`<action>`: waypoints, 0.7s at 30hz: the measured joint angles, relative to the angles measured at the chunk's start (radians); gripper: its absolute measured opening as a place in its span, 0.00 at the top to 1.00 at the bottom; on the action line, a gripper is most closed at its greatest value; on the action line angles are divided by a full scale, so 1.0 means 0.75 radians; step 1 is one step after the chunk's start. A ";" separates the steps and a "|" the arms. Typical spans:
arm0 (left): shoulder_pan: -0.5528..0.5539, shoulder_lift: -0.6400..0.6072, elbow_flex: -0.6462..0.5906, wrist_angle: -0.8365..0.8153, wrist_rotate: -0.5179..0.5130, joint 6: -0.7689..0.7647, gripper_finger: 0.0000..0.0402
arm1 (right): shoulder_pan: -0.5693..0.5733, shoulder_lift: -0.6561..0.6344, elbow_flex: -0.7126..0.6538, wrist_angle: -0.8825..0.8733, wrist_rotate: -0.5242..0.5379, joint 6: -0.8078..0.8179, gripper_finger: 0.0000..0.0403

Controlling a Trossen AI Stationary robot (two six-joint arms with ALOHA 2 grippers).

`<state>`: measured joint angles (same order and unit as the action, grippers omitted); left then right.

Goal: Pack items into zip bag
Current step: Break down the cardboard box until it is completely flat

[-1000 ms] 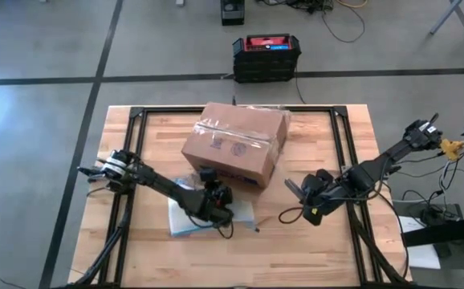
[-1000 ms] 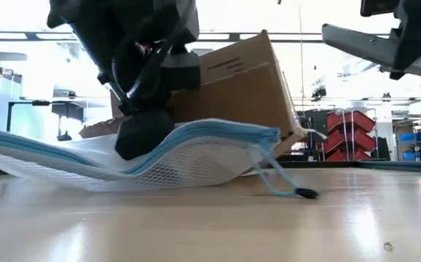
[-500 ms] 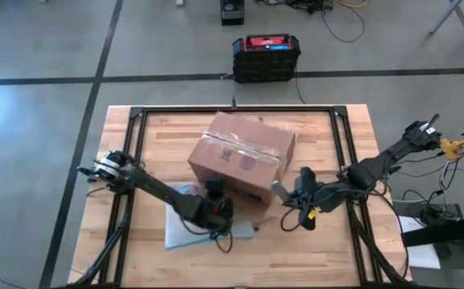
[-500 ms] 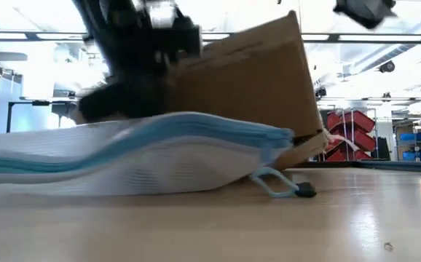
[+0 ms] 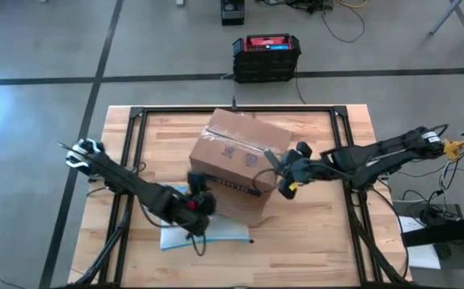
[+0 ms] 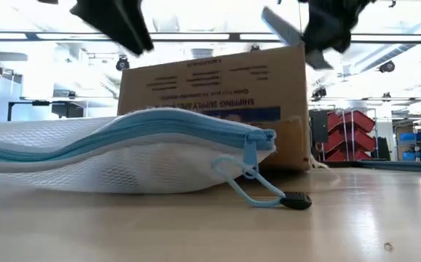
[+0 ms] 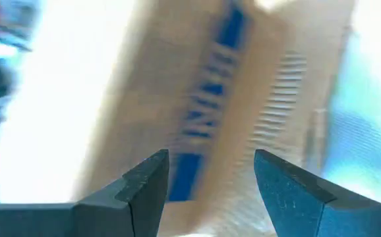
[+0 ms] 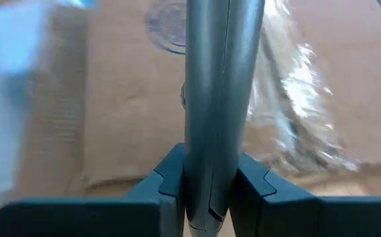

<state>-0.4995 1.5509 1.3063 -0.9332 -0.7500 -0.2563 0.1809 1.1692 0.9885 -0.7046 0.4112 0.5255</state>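
Note:
The zip bag [image 6: 123, 153], white mesh with a blue zip along its top, lies flat on the table in front of a brown cardboard box [image 5: 240, 160]. In the high view the bag [image 5: 224, 231] is partly under my left arm. My left gripper [image 7: 210, 158] hangs open above the bag with nothing between its fingers, facing the box. My right gripper [image 5: 288, 172] is above the box's right end, shut on a grey flat metal bar [image 8: 220, 79]. Whether the bar's free end [image 5: 270, 157] touches the box, I cannot tell. The items are out of view. My right gripper pinches the grey bar near its rear end [image 8: 213, 178] between its two fingers, one on each flat side. The bar runs crosswise to the fingers and slants up over the box, coming from the table's right.
The box stands on its base mid-table [image 6: 218, 94]. The bag's blue pull cord [image 6: 269, 196] trails on the wood. Black frame rails [image 5: 136, 128] run along the table's edges. Bare wood lies at the near right [image 5: 312, 233]. A black case [image 5: 266, 56] sits on the floor beyond.
My left gripper has risen off the bag and drawn back toward the table's left; the bag, dented under it before, has sprung back to a full, even shape. My right gripper has gone toward the box with the bar. The box, tipped before, now stands flat and slightly turned.

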 joint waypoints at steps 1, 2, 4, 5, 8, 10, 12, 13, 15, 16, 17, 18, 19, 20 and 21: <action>0.000 -0.052 -0.024 0.002 -0.077 -0.013 0.48 | -0.024 0.008 -0.005 -0.029 -0.001 0.008 0.86; 0.000 -0.099 -0.050 0.003 -0.157 -0.027 0.48 | -0.045 0.011 -0.009 -0.061 -0.002 0.013 0.86; 0.014 -0.191 -0.115 0.010 -0.294 -0.056 0.49 | -0.074 0.013 -0.022 -0.134 0.004 0.030 0.86; 0.032 -0.233 -0.150 0.015 -0.347 -0.074 0.50 | -0.086 0.013 -0.025 -0.155 0.012 0.033 0.86; 0.125 -0.359 -0.265 0.072 -0.384 -0.107 0.52 | -0.090 -0.023 -0.027 -0.259 0.064 0.063 0.86; 0.203 -0.425 -0.358 0.179 -0.334 -0.064 0.53 | -0.091 -0.061 -0.020 -0.355 0.123 0.082 0.86; 0.282 -0.465 -0.464 0.342 -0.206 0.035 0.55 | -0.092 -0.105 -0.016 -0.411 0.198 0.107 0.86; 0.324 -0.478 -0.521 0.452 -0.132 0.098 0.55 | -0.092 -0.133 -0.015 -0.423 0.233 0.121 0.86; 0.402 -0.485 -0.633 0.717 0.045 0.230 0.56 | -0.093 -0.187 -0.015 -0.436 0.281 0.135 0.86; 0.434 -0.479 -0.687 0.856 0.142 0.293 0.57 | -0.092 -0.212 -0.015 -0.432 0.297 0.132 0.86; 0.458 -0.465 -0.735 0.986 0.243 0.345 0.58 | -0.092 -0.233 -0.015 -0.423 0.302 0.120 0.86; 0.480 -0.444 -0.777 1.107 0.341 0.382 0.58 | -0.092 -0.246 -0.015 -0.407 0.303 0.110 0.86; 0.497 -0.418 -0.809 1.214 0.415 0.410 0.59 | -0.092 -0.258 -0.015 -0.385 0.304 0.087 0.86; 0.507 -0.387 -0.834 1.301 0.468 0.432 0.60 | -0.092 -0.266 -0.015 -0.356 0.298 0.067 0.86; 0.510 -0.354 -0.852 1.362 0.508 0.454 0.60 | -0.092 -0.269 -0.015 -0.324 0.286 0.039 0.86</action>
<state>-0.1173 1.2852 0.6671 0.0880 -0.3688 0.0839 0.1116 0.9675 0.9771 -0.9478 0.6255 0.5547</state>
